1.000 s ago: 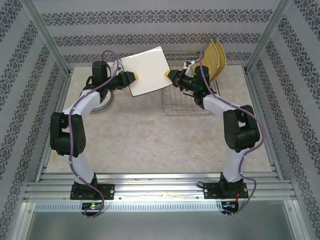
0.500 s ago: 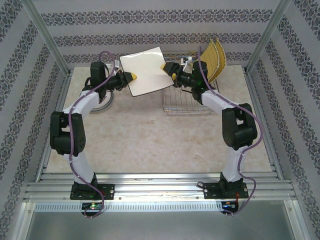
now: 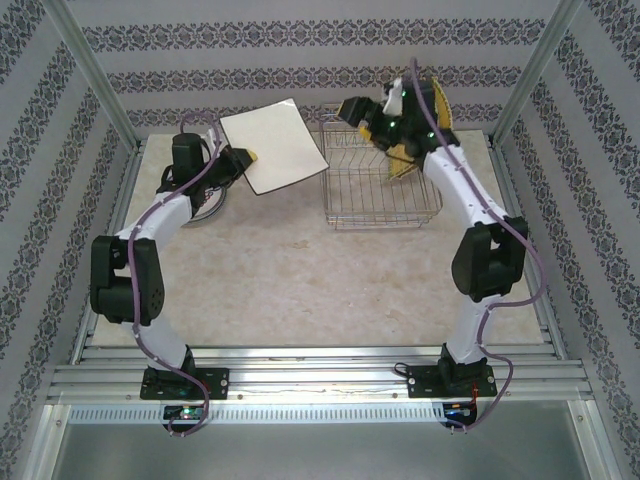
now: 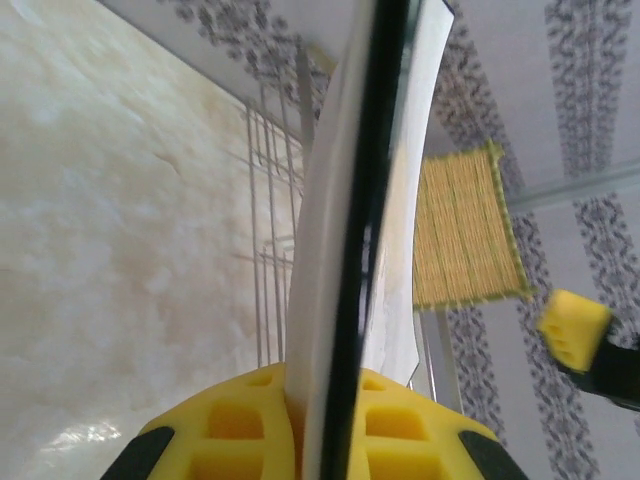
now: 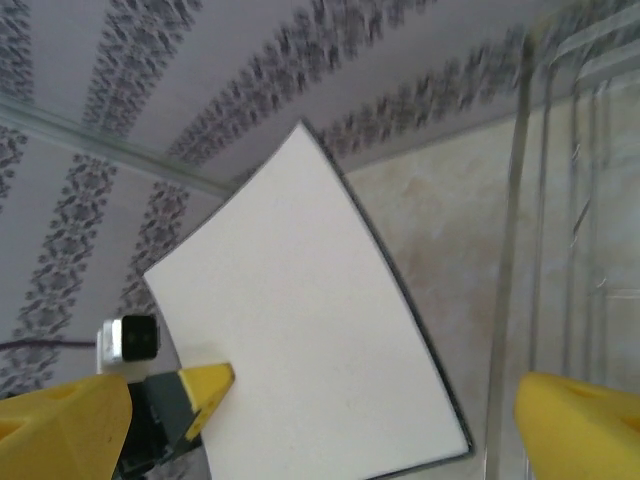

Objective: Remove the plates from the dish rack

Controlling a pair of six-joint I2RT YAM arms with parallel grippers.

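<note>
- Overhead, the left pincer [image 3: 244, 157] is clamped tight on the white square plate [image 3: 272, 146], gripping the edge nearest its wrist and holding the plate tilted in the air above the table [image 3: 300, 280]
- Seen from its own wrist, the left pincer [image 4: 325, 415] has its 2 yellow pads [image 4: 250, 425] pressed onto the plate [image 4: 325, 250], 1 on each face, and the plate runs edge-on straight out ahead of them
- The right pincer [image 3: 360, 110] is spread wide and has hold of nothing; it hangs raised over the far left corner of the dish rack [image 3: 380, 195], and the white plate is to its left, apart from it
- From the right wrist, that pincer [image 5: 320, 430] shows 1 yellow finger in each bottom corner; the white plate [image 5: 310, 340] lies ahead of the gap between them, touching neither
- The left pincer's yellow fingertip [image 5: 205, 385] sits on that plate's lower left edge
- Rack wires [image 5: 560, 200] stand just inside the right pincer's right finger, and the rack rests on the table below this pincer
- Beyond the left pincer's plate, a yellow grid plate [image 4: 465, 235] stands upright, with rack wires [image 4: 270, 220] on the plate's other side
- A round plate [image 3: 208, 207] lies on the table under the left forearm, behind the left pincer
</note>
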